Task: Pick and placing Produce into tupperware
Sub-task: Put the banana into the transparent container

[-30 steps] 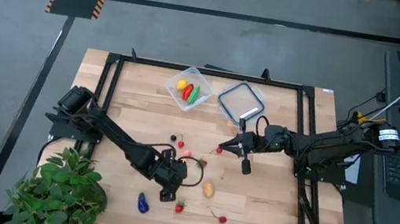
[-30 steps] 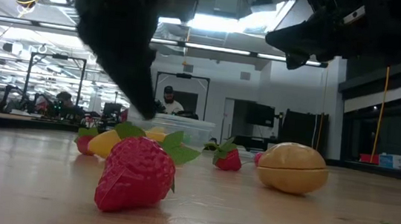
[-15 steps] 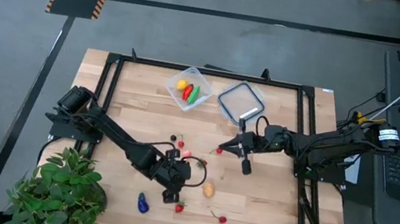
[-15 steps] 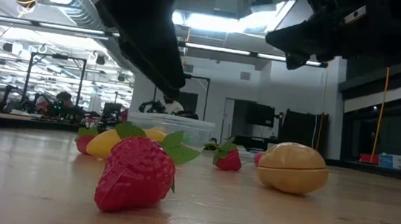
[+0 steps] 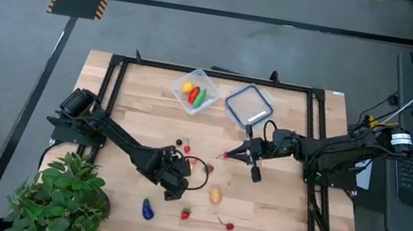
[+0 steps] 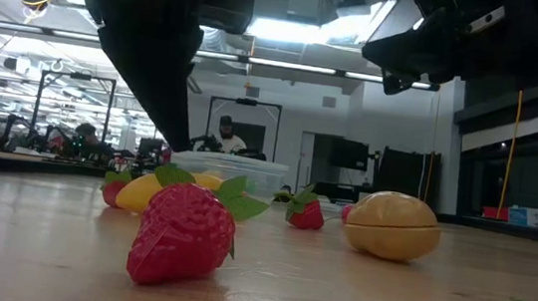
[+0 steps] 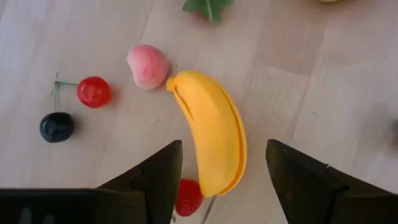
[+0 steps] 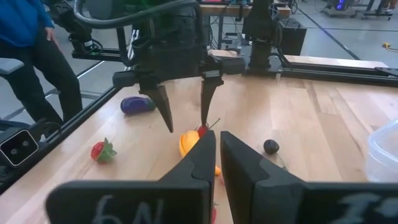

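Banana (image 7: 214, 137) is lying mid-frame on surface, my open left pincer (image 7: 221, 168) straddling it for pickup; tupperware (image 5: 195, 92) upper centre; closed right pincer (image 5: 232, 154) is waiting right of centre.

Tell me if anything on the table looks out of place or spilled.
Nothing looks spilled or damaged. Most of the produce lies loose on the wooden table, as the task expects, with a few pieces already in the tupperware. The lid lies flat beside it. The left gripper stands open over the banana.
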`<state>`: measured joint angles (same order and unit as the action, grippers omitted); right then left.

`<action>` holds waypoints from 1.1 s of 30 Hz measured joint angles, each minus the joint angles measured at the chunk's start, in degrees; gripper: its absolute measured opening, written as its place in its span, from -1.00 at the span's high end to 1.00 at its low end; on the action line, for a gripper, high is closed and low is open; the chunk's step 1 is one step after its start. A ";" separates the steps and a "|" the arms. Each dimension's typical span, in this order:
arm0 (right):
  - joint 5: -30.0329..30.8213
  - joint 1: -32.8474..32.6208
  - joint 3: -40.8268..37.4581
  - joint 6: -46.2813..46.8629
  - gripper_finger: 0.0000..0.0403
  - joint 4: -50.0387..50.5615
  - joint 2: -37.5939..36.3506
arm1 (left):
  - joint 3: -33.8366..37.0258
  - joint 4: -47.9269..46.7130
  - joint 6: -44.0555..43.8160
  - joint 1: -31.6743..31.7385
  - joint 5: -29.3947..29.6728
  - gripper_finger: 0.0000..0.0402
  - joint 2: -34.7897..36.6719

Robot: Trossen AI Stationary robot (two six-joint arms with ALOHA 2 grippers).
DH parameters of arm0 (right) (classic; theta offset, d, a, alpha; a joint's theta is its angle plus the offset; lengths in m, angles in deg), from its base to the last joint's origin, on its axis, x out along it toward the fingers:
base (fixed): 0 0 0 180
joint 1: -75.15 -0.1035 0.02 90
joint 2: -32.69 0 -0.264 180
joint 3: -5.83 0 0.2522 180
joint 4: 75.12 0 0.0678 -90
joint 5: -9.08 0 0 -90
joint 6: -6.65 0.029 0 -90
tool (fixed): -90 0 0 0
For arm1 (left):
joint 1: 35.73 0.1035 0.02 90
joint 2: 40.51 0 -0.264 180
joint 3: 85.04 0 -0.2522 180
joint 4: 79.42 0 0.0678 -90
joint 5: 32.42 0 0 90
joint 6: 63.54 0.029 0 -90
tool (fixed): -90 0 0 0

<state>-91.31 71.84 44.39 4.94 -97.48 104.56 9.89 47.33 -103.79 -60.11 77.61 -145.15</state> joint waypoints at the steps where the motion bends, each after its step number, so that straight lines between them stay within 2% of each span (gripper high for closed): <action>1: 0.00 0.01 0.00 -0.01 0.86 0.00 0.00 | 0.00 -0.03 0.17 0.07 -0.02 -0.13 0.00; 6: 0.02 0.02 0.00 -0.01 0.86 0.02 0.00 | 0.00 0.63 0.32 1.42 -4.30 -0.13 -1.19; 11: 0.04 0.00 0.00 0.01 0.86 0.04 0.00 | -0.01 2.37 3.60 2.78 -5.23 -0.12 -3.54; 22: 0.05 0.00 0.00 -0.03 0.86 0.49 -0.02 | -0.39 3.90 4.60 6.18 -10.50 -0.11 -9.67; 28: 0.07 0.00 0.00 -0.05 0.86 0.50 -0.02 | -0.29 4.06 4.77 6.36 -9.57 -0.10 -9.75; 33: 0.07 0.02 0.00 -0.05 0.86 0.48 -0.02 | -0.21 4.50 4.84 6.13 -9.09 0.06 -9.66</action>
<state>-91.24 71.86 44.39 4.89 -96.99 104.54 9.68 51.82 -98.96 -53.98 68.52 -154.81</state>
